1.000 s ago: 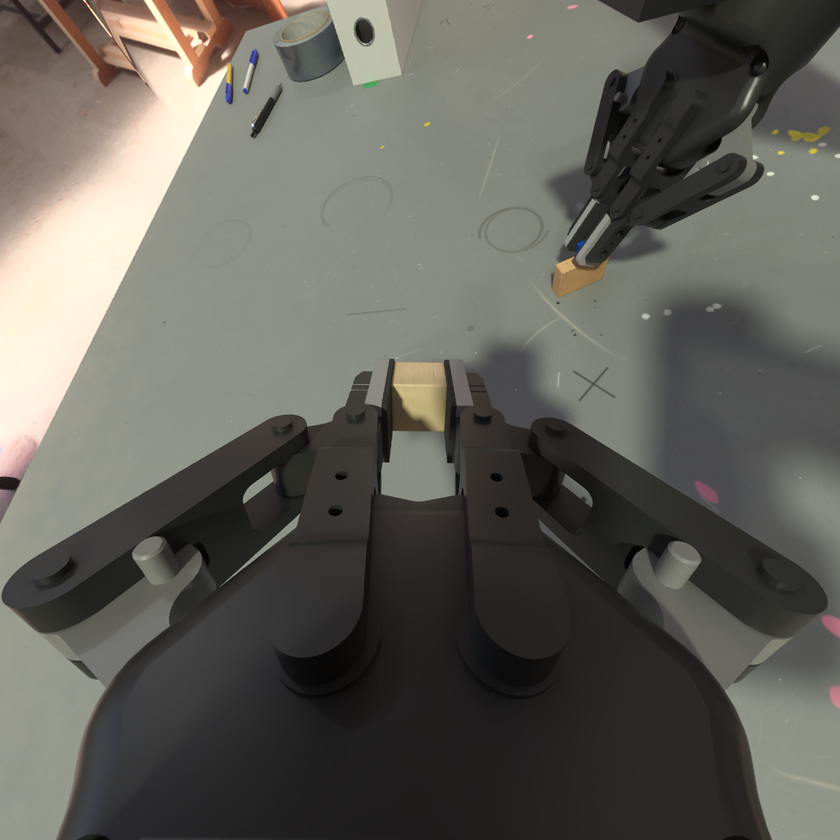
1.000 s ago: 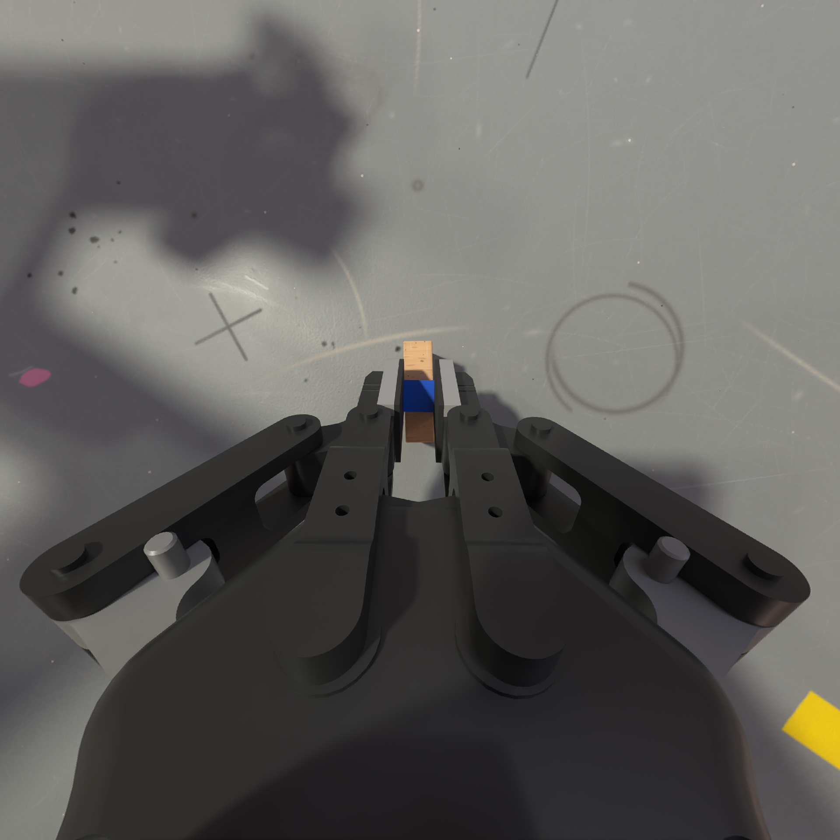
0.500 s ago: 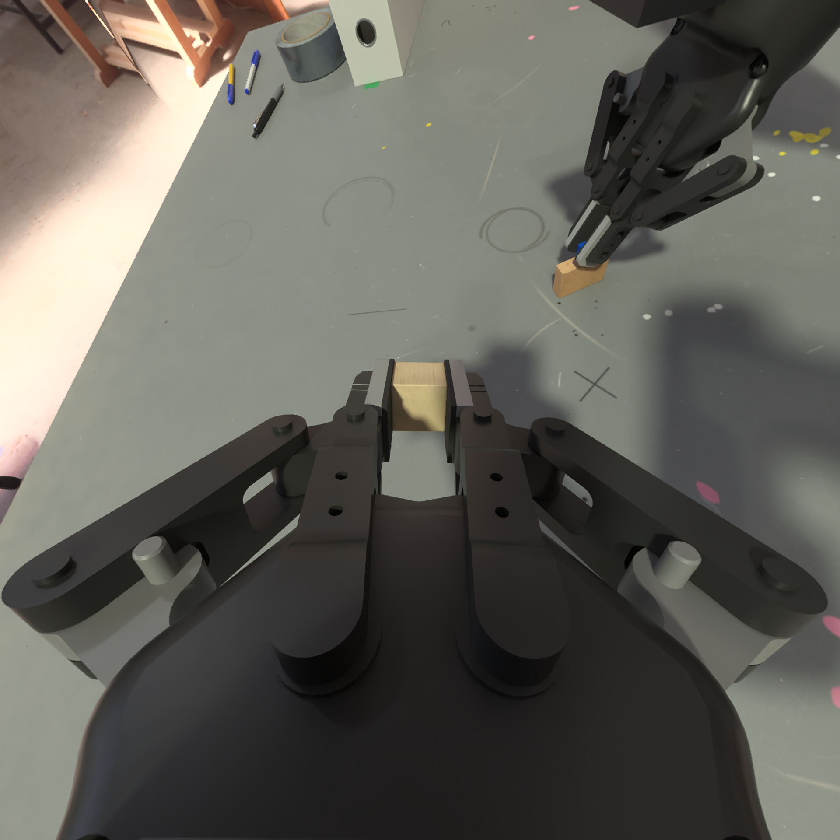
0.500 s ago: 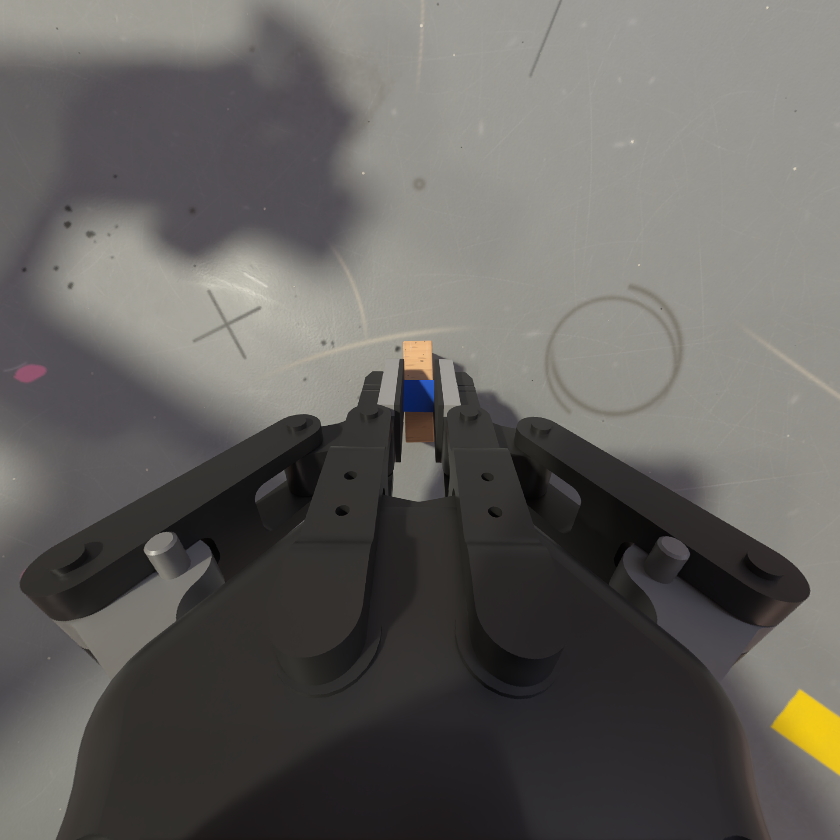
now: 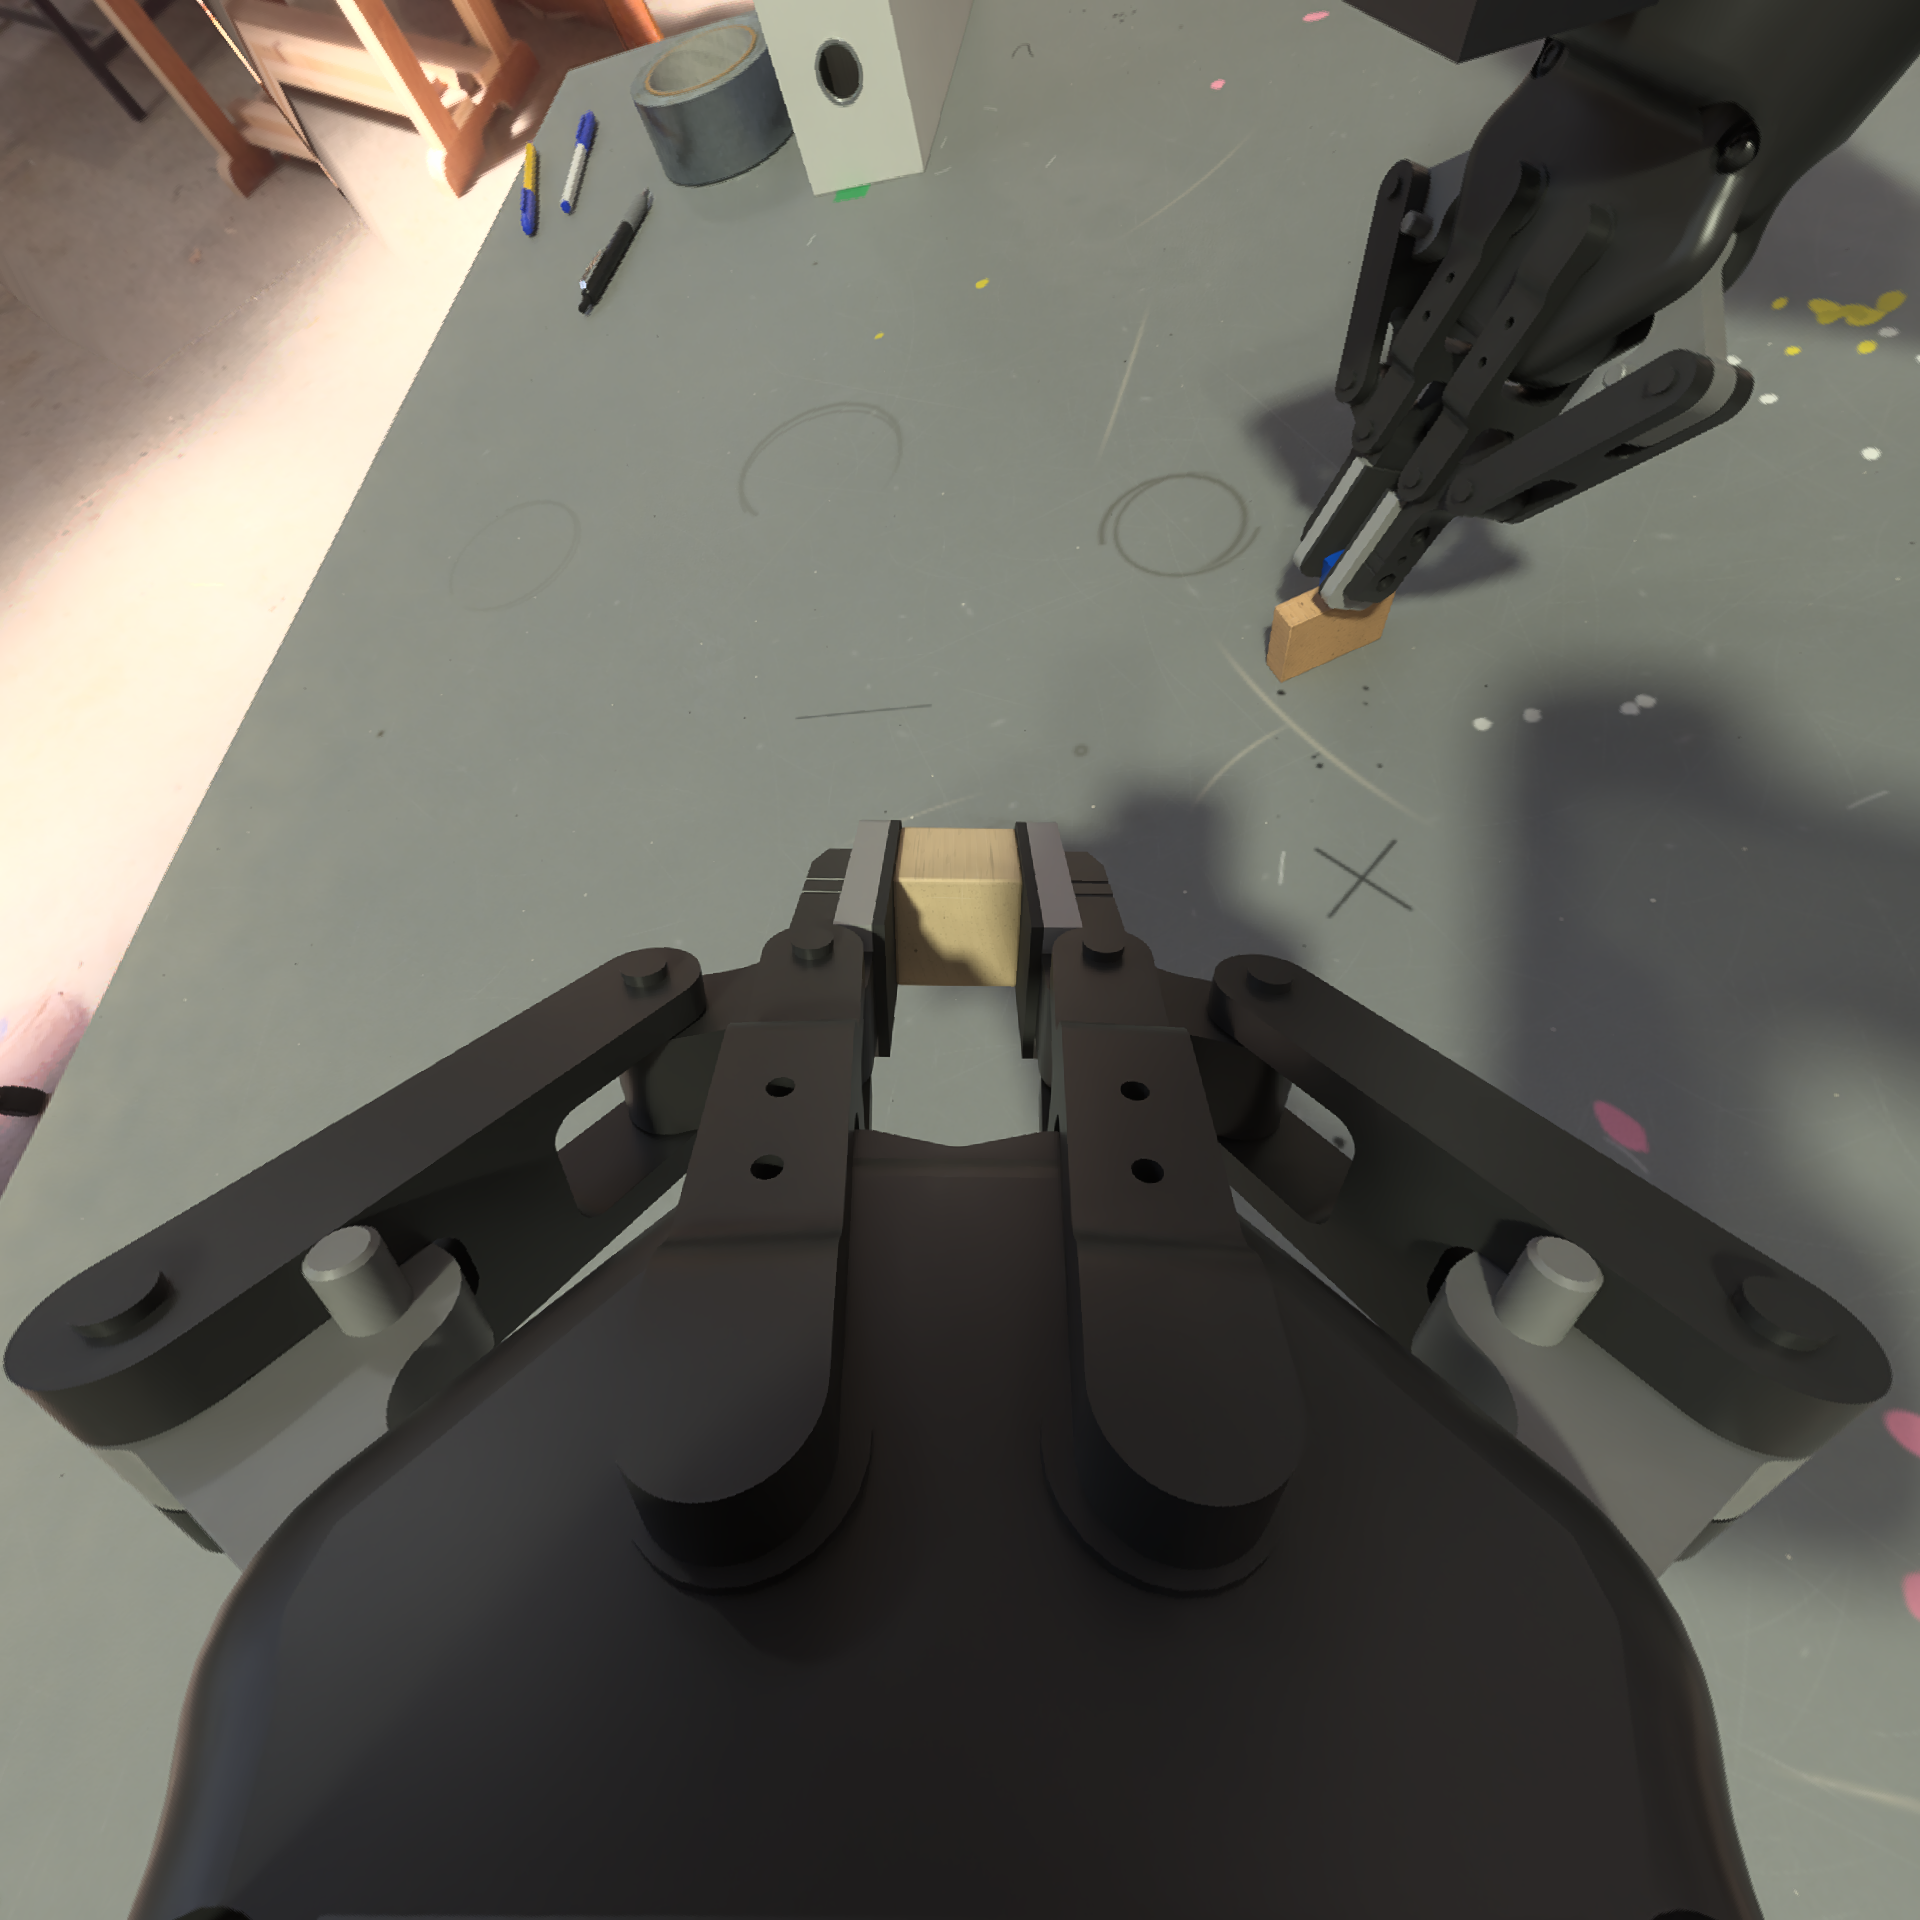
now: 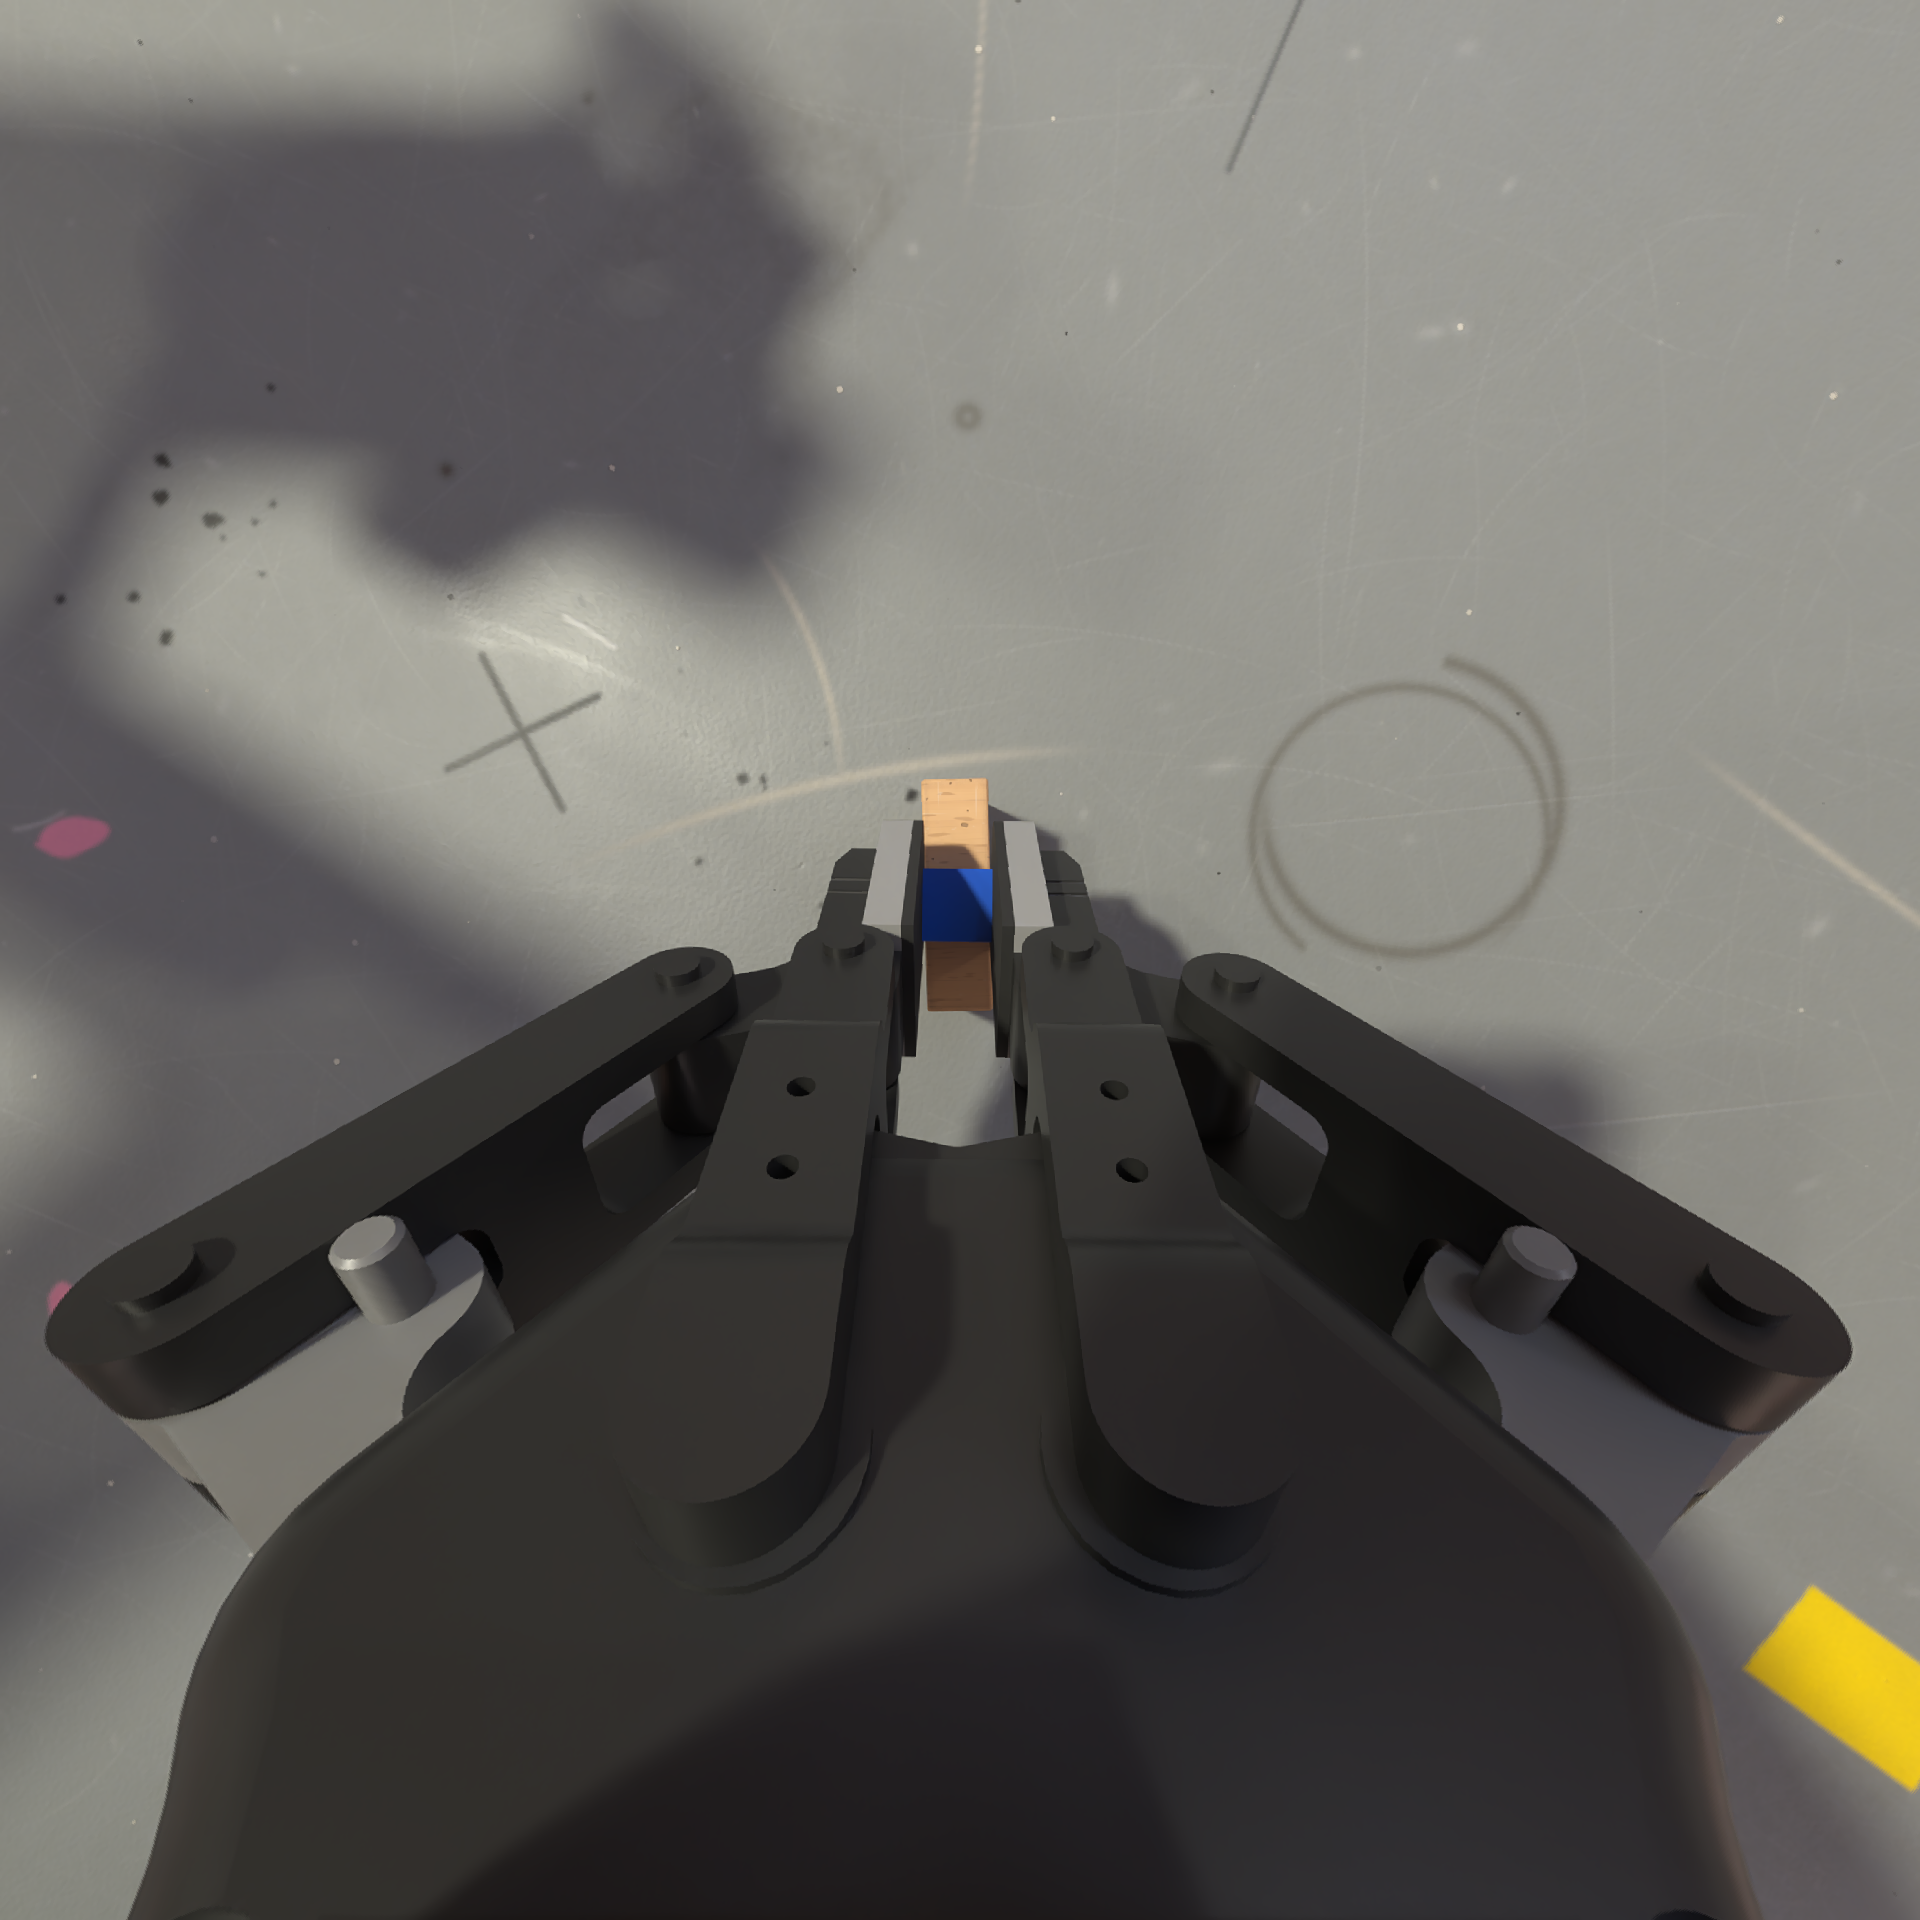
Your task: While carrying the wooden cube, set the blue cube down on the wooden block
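My left gripper (image 5: 956, 868) is shut on the pale wooden cube (image 5: 954, 912) and holds it above the grey table. My right gripper (image 6: 957, 868) is shut on the small blue cube (image 6: 956, 904), directly over the long orange-brown wooden block (image 6: 953, 821) that lies on the table. In the left wrist view the right gripper (image 5: 1340, 566) stands at the far right with the blue cube (image 5: 1331, 564) just showing between its fingers, right at the top of the wooden block (image 5: 1325, 636). Whether the blue cube touches the block I cannot tell.
At the table's far edge stand a roll of grey tape (image 5: 707, 114), a white box with a round hole (image 5: 847, 88) and several markers (image 5: 613, 249). Drawn circles (image 5: 1179, 525) and an X mark (image 5: 1361, 881) lie on the table. A yellow strip (image 6: 1839, 1704) lies by the right gripper.
The right gripper has shifted very slightly over the wooden block, still holding the blue cube. The left gripper has not moved.
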{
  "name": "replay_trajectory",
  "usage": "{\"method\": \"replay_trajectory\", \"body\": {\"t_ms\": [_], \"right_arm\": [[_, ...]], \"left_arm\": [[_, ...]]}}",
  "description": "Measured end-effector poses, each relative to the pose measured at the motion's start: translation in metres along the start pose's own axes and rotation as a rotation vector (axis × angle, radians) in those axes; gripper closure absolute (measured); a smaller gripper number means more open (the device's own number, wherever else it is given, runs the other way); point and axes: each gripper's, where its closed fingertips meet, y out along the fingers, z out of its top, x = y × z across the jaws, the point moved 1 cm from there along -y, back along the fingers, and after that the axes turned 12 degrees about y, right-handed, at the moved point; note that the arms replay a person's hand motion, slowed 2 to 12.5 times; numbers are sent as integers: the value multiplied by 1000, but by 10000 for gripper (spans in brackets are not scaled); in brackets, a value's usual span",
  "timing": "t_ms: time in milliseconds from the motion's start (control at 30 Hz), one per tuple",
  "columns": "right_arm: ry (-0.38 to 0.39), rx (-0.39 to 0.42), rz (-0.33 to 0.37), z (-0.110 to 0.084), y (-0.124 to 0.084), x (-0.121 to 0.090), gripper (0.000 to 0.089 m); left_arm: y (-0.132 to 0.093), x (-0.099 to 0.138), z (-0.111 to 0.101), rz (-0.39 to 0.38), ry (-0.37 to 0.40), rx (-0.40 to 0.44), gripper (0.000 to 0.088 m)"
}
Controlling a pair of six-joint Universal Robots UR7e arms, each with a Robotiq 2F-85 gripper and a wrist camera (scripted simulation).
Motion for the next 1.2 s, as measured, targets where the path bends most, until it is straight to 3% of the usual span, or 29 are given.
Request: {"method": "replay_trajectory", "body": {"t_ms": [1200], "right_arm": [[-19, -25, 16, 0, -1, 0, 779]], "left_arm": [[1, -1, -1, 2, -2, 0, 692]]}}
